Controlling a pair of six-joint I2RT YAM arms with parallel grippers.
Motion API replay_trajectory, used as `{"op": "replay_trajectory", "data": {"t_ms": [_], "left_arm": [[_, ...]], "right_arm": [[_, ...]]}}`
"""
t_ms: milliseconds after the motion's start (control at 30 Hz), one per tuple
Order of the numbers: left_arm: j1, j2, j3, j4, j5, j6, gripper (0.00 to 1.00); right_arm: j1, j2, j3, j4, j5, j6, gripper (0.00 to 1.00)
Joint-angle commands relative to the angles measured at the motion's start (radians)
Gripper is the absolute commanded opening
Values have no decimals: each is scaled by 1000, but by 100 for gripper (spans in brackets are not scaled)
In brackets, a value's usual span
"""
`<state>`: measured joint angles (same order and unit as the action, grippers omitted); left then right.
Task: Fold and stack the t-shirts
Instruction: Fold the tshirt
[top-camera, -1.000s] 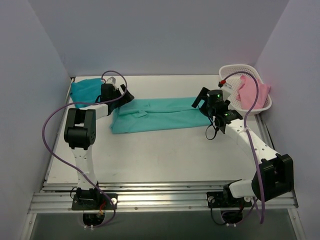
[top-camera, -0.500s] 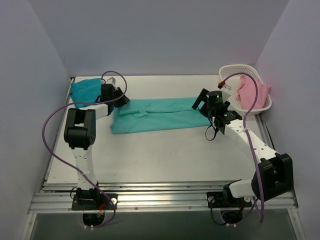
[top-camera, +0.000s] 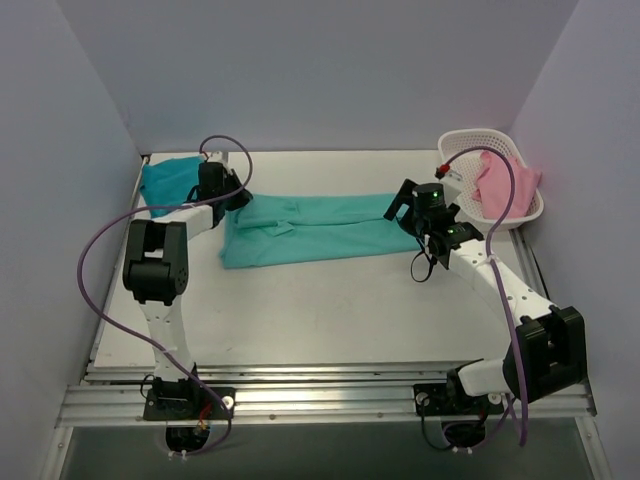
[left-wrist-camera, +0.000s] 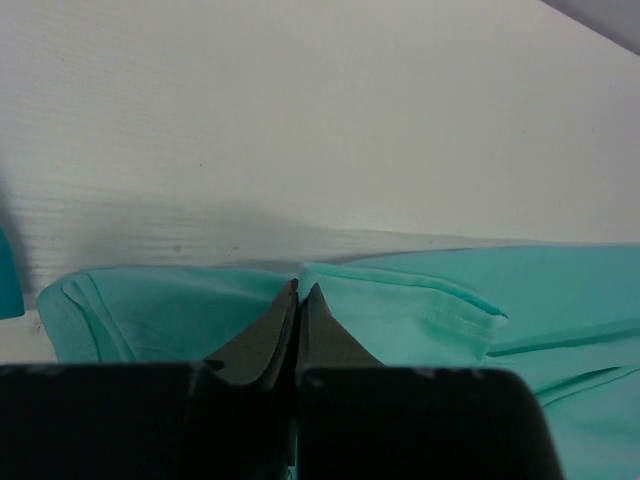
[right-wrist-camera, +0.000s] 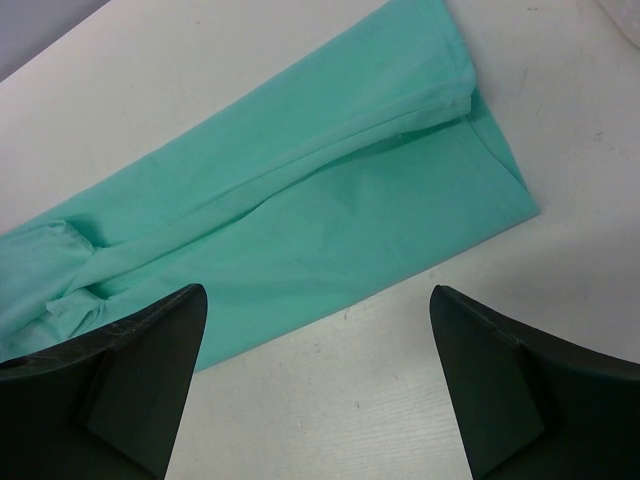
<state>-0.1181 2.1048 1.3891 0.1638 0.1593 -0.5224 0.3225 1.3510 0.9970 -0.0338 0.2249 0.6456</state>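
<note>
The mint t-shirt (top-camera: 310, 228) lies as a long folded strip across the middle of the table. My left gripper (top-camera: 233, 198) is at the strip's left end. In the left wrist view its jaws (left-wrist-camera: 300, 288) are shut, with a fold of the mint cloth (left-wrist-camera: 400, 320) pinched at their tips. My right gripper (top-camera: 398, 205) hovers over the strip's right end. In the right wrist view it stands open (right-wrist-camera: 318, 292) above the near hem of the mint shirt (right-wrist-camera: 300, 230), holding nothing. The teal-blue t-shirt (top-camera: 168, 180) sits folded at the back left corner.
A white plastic basket (top-camera: 478, 136) stands at the back right, with a pink cloth (top-camera: 497, 180) in it. The side walls run close along both table edges. Purple cables loop from each arm.
My left gripper has gone from open to shut on the left end of the mint shirt and shifted slightly left. The right arm has barely moved.
</note>
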Motion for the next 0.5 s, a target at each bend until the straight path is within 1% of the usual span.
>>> {"op": "replay_trajectory", "data": {"t_ms": [0, 233, 367, 467], "left_arm": [[5, -100, 4, 8, -29, 35, 2], [1, -210, -68, 5, -44, 56, 2], [1, -218, -87, 2, -50, 62, 10], [1, -200, -76, -10, -50, 62, 9]], "right_arm": [[12, -15, -8, 6, 27, -11, 89], [23, -16, -5, 6, 27, -11, 89], [29, -16, -3, 5, 27, -9, 89], [32, -16, 0, 2, 28, -11, 89]]}}
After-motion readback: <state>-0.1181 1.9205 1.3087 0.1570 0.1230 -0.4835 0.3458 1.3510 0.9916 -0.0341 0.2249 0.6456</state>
